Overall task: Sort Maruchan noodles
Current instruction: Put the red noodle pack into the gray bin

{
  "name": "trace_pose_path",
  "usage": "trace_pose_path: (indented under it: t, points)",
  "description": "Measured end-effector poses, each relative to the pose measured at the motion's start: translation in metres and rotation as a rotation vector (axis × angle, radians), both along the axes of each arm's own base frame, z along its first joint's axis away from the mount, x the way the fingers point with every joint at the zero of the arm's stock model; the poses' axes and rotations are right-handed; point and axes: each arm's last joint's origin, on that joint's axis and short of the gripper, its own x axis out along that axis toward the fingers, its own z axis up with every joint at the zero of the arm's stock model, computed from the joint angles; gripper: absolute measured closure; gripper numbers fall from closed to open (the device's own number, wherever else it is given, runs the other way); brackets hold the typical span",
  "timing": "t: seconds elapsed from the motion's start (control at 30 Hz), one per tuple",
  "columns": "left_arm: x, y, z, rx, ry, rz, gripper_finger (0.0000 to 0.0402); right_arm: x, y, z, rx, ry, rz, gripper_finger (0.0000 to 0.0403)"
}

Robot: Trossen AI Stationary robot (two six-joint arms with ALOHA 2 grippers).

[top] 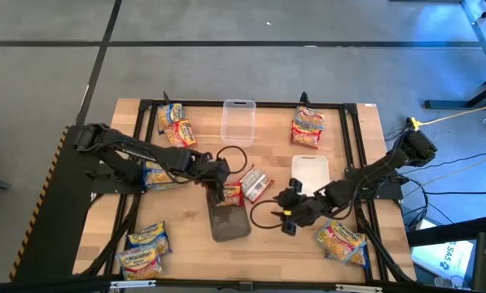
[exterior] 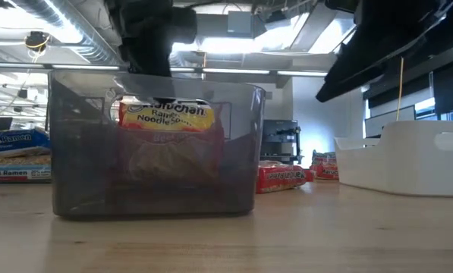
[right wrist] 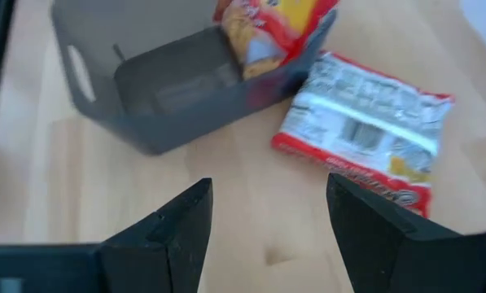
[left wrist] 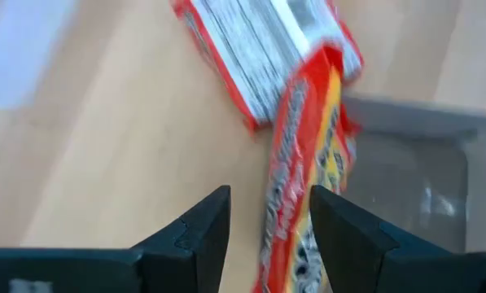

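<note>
A grey container [top: 230,224] stands near the table's middle. A red Maruchan noodle packet [top: 233,194] stands on edge at its far end, its lower part inside against the far wall [exterior: 165,117]. My left gripper [left wrist: 267,199] hangs open just above it, and the packet's upper edge [left wrist: 304,163] rises between the two fingers. A second red packet [top: 256,184] lies back side up on the table, just beyond the container. My right gripper [top: 294,221] is open with nothing between its fingers, right of the container and above the wood [right wrist: 269,191]. My left gripper comes at the packet slanting down from the table's left. A clear gap shows between one finger [left wrist: 214,220] and the packet. Whether the other finger [left wrist: 332,220] touches the packet's edge I cannot tell.
A clear container [top: 238,122] stands at the far middle and a white one [top: 310,172] right of centre. Other noodle packets lie at the far left [top: 176,124], far right [top: 308,128], left [top: 157,175], near left [top: 145,251] and near right [top: 342,242]. Black rails frame the table.
</note>
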Motion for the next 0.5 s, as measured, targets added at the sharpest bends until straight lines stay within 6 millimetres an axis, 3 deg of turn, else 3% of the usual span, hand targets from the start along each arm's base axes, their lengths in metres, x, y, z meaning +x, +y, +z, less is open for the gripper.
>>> trace_pose_path:
  t: [0.23,0.5]
  points:
    - [-0.005,-0.003,0.017,0.09,-0.108,0.037,0.0239,0.008,-0.016,0.001,-0.054,-0.012,-0.04,0.0188]
    - [0.01,-0.042,0.021,0.14,-0.297,-0.1,0.0239,0.039,-0.052,-0.016,-0.083,-0.005,-0.044,0.0195]
